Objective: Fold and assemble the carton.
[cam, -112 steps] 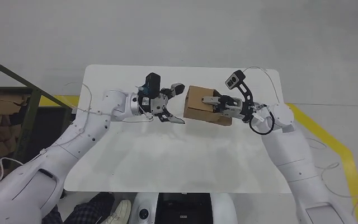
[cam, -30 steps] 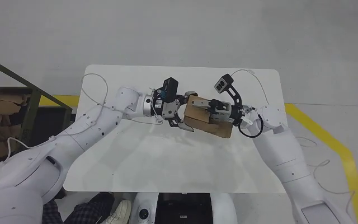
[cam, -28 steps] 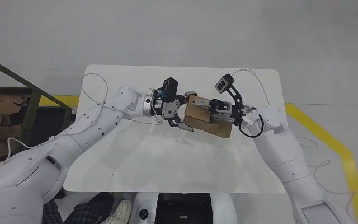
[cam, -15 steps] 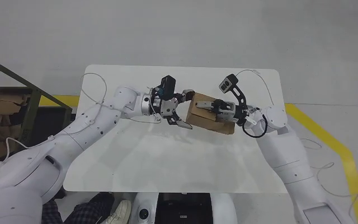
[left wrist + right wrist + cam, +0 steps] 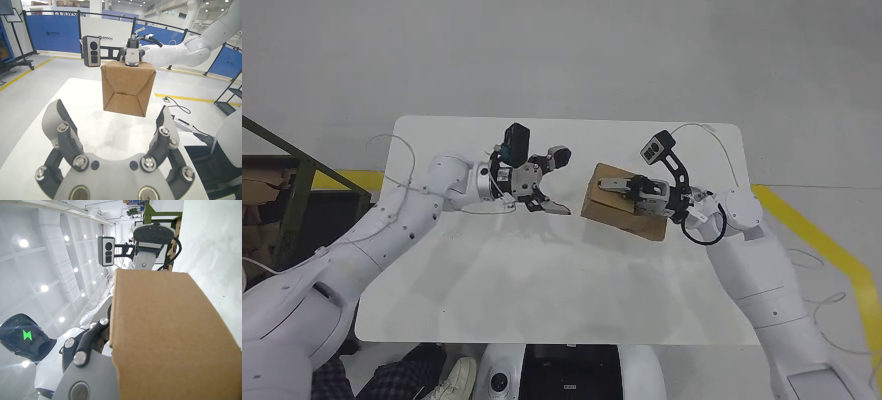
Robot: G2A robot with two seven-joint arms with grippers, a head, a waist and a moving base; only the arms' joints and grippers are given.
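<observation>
A brown carton (image 5: 624,201) hangs well above the white table (image 5: 542,290), with my right gripper (image 5: 614,186) shut on its wall from the right. In the left wrist view the carton (image 5: 127,89) shows its folded end, four flaps meeting at the middle. My left gripper (image 5: 554,181) stands open to the left of the carton, a short gap away, nothing between its fingers (image 5: 64,121). In the right wrist view a plain side of the carton (image 5: 166,336) lies close to the camera and hides one finger.
The white table's right edge (image 5: 739,180) lies behind my right arm. A green metal rack (image 5: 282,170) with cardboard stands off the table's left side. Yellow floor lines (image 5: 812,230) run past the right side.
My left gripper has drawn back to the left, away from the carton's folded end it was touching, and still stands open. The right gripper has shifted the carton slightly right.
</observation>
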